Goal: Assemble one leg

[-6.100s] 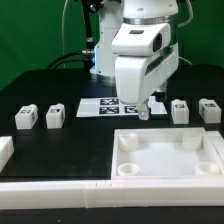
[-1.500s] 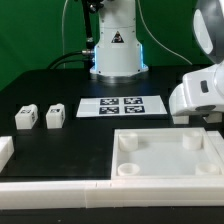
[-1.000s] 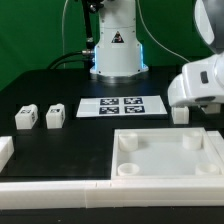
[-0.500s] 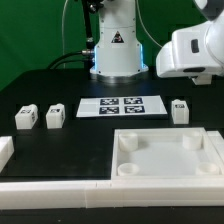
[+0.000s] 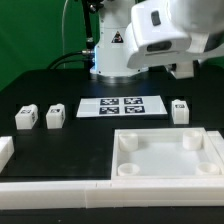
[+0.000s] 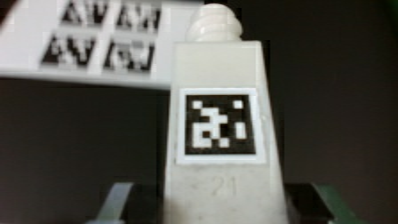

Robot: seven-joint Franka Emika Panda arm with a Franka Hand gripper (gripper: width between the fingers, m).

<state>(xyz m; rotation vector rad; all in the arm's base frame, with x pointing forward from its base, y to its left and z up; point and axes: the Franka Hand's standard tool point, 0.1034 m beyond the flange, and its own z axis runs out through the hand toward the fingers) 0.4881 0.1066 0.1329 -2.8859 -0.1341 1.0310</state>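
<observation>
My gripper (image 5: 183, 68) is shut on one white leg (image 5: 184, 72) and holds it high above the table, at the exterior view's right. In the wrist view the held leg (image 6: 217, 120) fills the middle, its black-and-white tag facing the camera and its round peg pointing away; a finger (image 6: 125, 200) shows on each side of it. Three more legs stand on the black table: two side by side at the left (image 5: 26, 117) (image 5: 55, 115) and one at the right (image 5: 179, 110). The large white tray-like piece (image 5: 166, 137) with round corner sockets lies at the front right.
The marker board (image 5: 121, 106) lies flat at the table's middle, in front of the robot base (image 5: 115, 55); it also shows in the wrist view (image 6: 98, 38). A long white bar (image 5: 60, 190) runs along the front edge and a white block (image 5: 5, 150) sits at the front left.
The arm has risen from the table's right side and swung toward the exterior view's left, carrying the far-right leg up with it. One leg is left at the right.
</observation>
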